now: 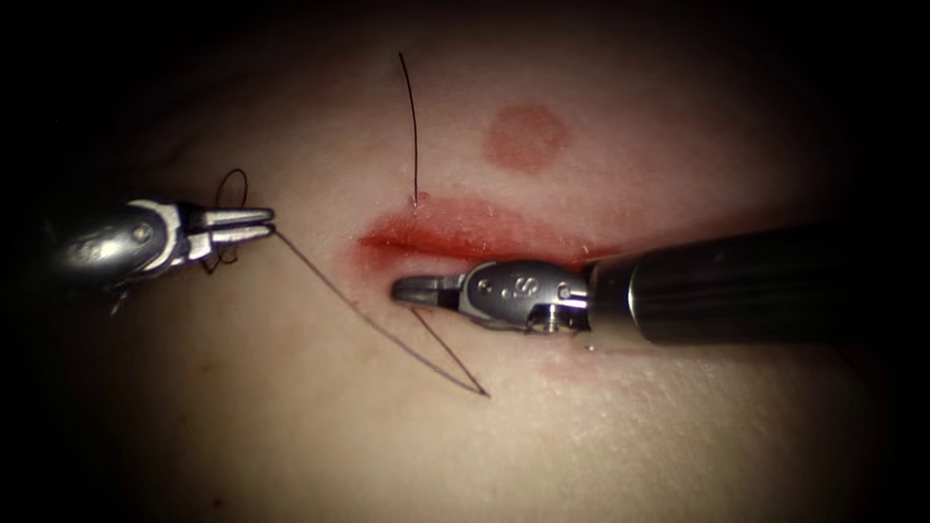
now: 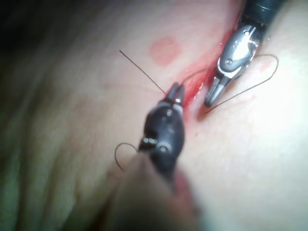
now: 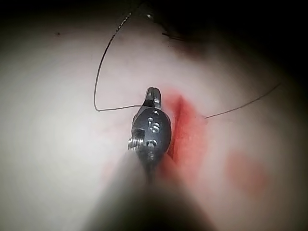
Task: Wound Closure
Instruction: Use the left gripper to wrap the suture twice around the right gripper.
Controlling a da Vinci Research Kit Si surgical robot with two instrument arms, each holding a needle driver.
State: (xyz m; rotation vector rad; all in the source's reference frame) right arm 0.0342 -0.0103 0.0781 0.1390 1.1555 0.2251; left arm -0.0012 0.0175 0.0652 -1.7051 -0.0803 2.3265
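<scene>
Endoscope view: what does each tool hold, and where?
Left tool: jaws shut on the thin dark thread, at their tips. Right tool: shut and empty, beside the red cut. Needle: cannot tell.

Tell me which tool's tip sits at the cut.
The right tool: its shut jaws rest at the cut by its left end, over the thread, empty. The left tool holds thread well left of the cut. Needle unseen.
</scene>
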